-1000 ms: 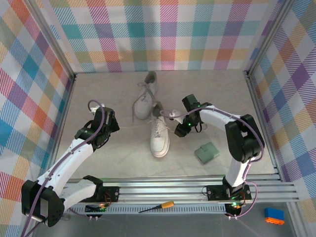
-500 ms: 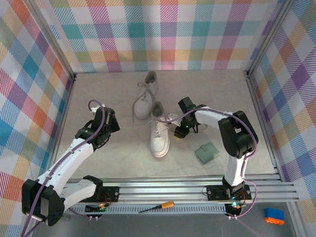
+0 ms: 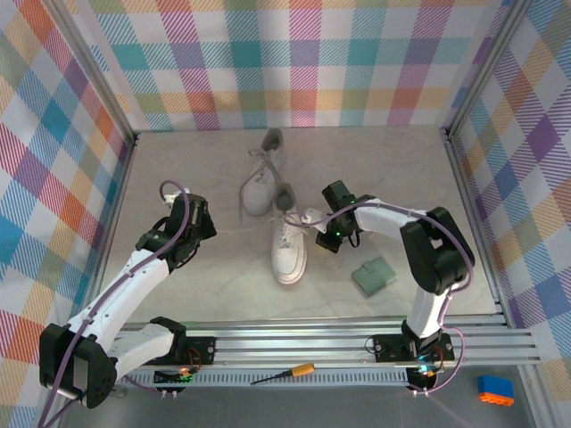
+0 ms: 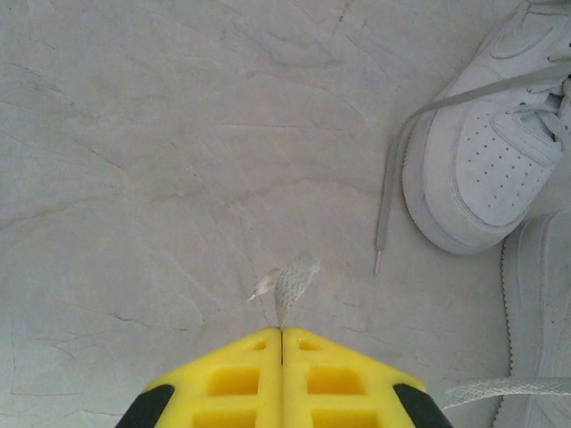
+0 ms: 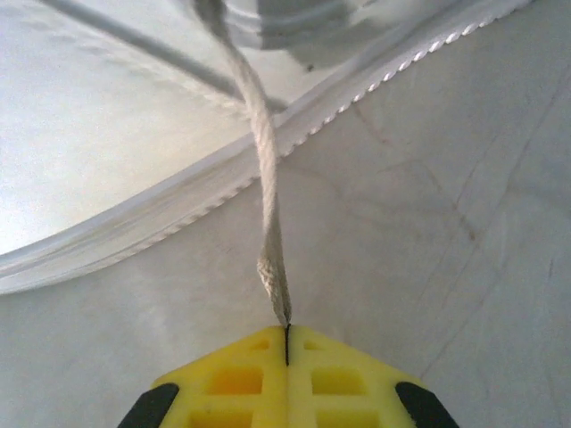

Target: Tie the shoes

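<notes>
Grey table (image 4: 134, 134) | left tool (image 4: 283, 334) grips lace (image 4: 293, 281) | right tool (image 5: 286, 332) grips second lace (image 5: 264, 183)

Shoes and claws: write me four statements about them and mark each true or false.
1. The right claw is shut on a lace. True.
2. The left claw stands open. False: it is shut, pinching a lace end.
3. The green pad lies on the near shoe. False: it lies on the table, apart from that shoe.
4. The far shoe and the near shoe are both white. True.
</notes>
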